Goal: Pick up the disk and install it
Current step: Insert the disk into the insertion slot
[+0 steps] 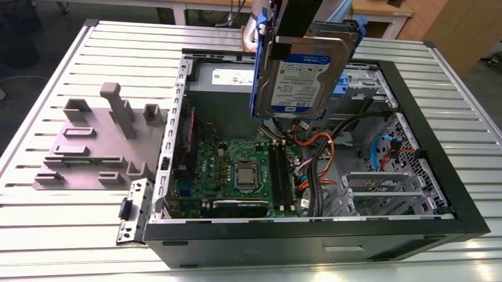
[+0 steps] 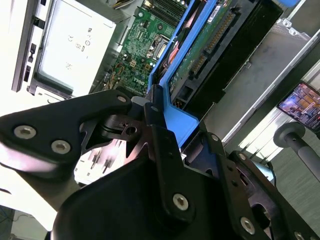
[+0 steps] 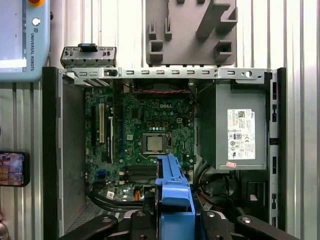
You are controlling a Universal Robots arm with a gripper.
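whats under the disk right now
Held by the gripper, the disk hangs over the open computer case. Below it lie the green motherboard and a bundle of cables. In the first wrist view its blue carrier hides part of the board's edge.

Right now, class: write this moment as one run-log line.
gripper: shut on disk | disk: held upright above open computer case | install: not yet done
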